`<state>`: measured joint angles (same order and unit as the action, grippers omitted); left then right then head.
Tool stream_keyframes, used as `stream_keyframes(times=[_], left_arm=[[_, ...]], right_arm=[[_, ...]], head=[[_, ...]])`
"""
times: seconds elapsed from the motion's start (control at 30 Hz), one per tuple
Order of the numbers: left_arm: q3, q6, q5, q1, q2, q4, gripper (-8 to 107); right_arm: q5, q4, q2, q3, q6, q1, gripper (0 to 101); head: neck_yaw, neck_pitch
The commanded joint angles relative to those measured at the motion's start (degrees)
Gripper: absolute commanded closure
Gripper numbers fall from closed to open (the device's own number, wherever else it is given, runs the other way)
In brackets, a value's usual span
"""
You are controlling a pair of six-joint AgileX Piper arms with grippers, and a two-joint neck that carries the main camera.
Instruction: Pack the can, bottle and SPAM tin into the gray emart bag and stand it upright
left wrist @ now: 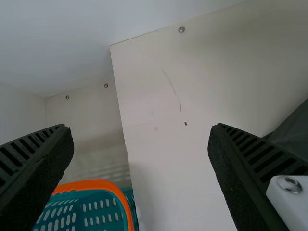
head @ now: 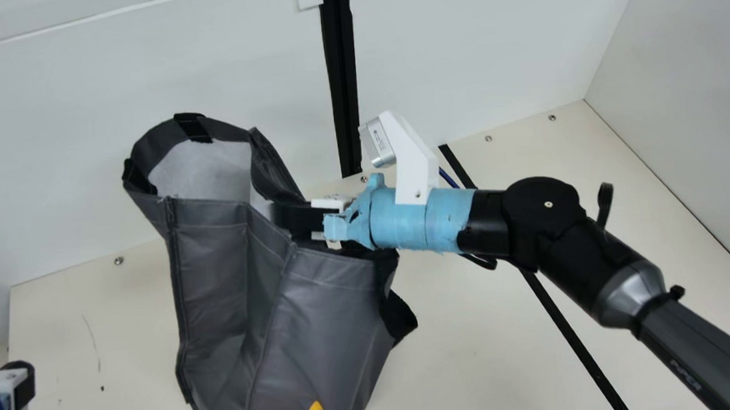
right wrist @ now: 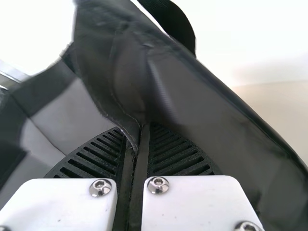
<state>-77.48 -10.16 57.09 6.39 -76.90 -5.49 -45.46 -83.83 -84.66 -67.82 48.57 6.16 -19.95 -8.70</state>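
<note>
Gray emart bag [head: 321, 313] gapes open, its rim pinched by right pincer [head: 280, 218]; left of it are left pincer [head: 25, 383], spread, and teal basket [left wrist: 98, 184].

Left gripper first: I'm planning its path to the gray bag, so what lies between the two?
In the main view, only bare cream table lies between the left gripper and the gray bag, marked by a thin scratch.
</note>
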Motion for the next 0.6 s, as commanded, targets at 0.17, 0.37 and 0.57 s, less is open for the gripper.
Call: stream_keyframes(times=[0.17,0.37,0.57], left_arm=[[0.0,0.0,0.0,0.0,0.0,0.0,9],[0.0,0.0,0.0,0.0,0.0,0.0,9],[0.0,0.0,0.0,0.0,0.0,0.0,9]], right_arm=[[2.1,2.6,0.5,-0.9,-0.3,-0.9,101],[4.3,6.1,0.7,-1.6,-0.3,-1.7,101],[6.6,9.1,0.8,-2.1,-0.3,-2.6,101]], head=[[0.0,-1.3],[0.0,-1.3],[0.0,-1.3]])
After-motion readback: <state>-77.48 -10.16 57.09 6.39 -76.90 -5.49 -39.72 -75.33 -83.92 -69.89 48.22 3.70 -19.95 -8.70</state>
